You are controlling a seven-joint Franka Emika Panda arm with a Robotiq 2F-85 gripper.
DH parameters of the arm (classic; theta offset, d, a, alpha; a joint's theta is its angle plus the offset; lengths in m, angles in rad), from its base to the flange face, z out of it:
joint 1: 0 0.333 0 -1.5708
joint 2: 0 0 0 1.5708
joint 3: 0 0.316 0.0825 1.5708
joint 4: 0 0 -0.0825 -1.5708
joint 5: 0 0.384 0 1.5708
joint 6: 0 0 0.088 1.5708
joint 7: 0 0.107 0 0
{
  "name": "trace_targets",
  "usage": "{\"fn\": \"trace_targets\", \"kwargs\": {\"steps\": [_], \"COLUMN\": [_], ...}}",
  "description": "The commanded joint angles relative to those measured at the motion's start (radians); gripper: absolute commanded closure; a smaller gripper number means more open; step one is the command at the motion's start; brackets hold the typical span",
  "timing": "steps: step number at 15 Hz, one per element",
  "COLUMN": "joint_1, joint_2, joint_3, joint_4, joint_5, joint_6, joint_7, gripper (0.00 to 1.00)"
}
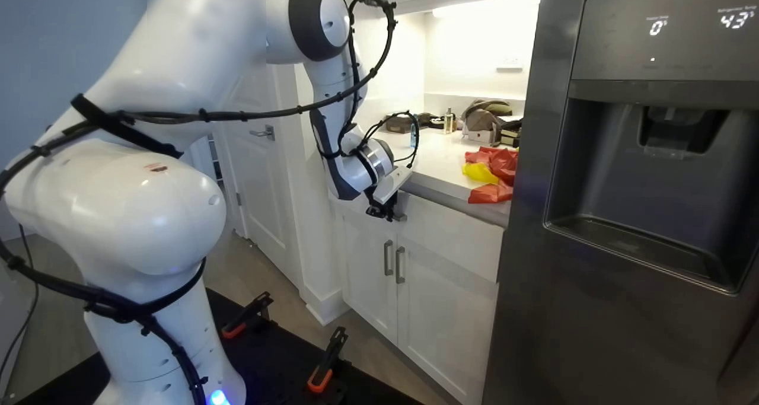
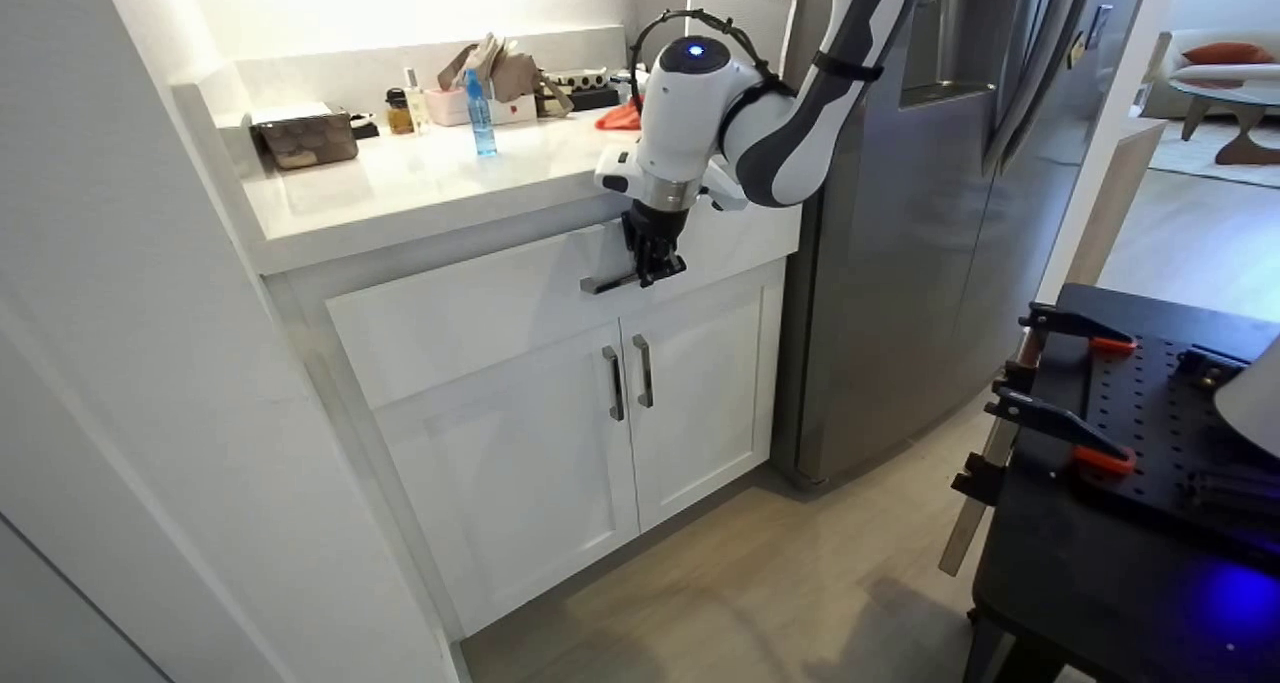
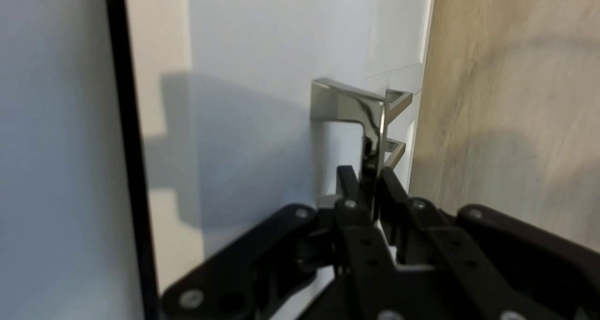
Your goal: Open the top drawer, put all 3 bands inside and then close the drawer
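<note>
nearest in an exterior view is the white arm (image 1: 127,203), with a black cable (image 1: 237,116) strapped along it. it stands on a black stand (image 2: 1075,563), with two clamps (image 1: 328,360) at the edge. the grey fridge (image 1: 599,322) is close too, its display (image 1: 694,25) reading 0 and 43.

past these the arm bends down to the gripper (image 3: 368,177), which is at the drawer front in both exterior views. in the wrist view its jaws sit on either side of the bar of the silver handle (image 3: 349,105), drawn in close with hardly any gap to see, so they have hold of the handle. the handle runs sideways across the front of the wide white drawer (image 2: 530,298), just under the desk (image 2: 400,178). the drawer is closed or very nearly; which, i cannot tell. below it are two white doors (image 2: 520,483), both closed, with upright pulls (image 2: 614,383) side by side.

on the desk, at the end beside the fridge, the bands (image 1: 503,165) lie in a crumpled heap, red with a yellow band (image 1: 481,172) among them. they overlap, so i cannot count them.

farther back on the desk are a blue bottle (image 2: 480,118), a brown case (image 2: 305,141), a small jar (image 2: 399,113) just beside a clear bottle (image 2: 418,108), a pink box (image 2: 446,107) and a soft grey-brown bag (image 2: 512,75). behind them is a bright wall (image 2: 330,13).
</note>
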Motion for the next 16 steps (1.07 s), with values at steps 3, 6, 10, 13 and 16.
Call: {"fn": "trace_targets", "kwargs": {"steps": [3, 6, 10, 13, 16], "joint_1": [-0.009, 0.010, 0.033, 0.056, 0.084], "joint_2": [-0.150, -0.178, -0.250, -0.307, -0.374], "joint_3": [0.029, 0.015, 0.017, 0.023, 0.030], "joint_4": [-0.217, -0.268, -0.377, -0.460, -0.554], "joint_5": [-0.045, -0.116, -0.230, -0.287, -0.291], "joint_6": [-0.023, -0.013, -0.018, -0.037, -0.063], "joint_7": [0.072, 0.155, 0.301, 0.404, 0.451], "gripper": [0.96, 0.96, 0.96, 0.96, 0.96]}}
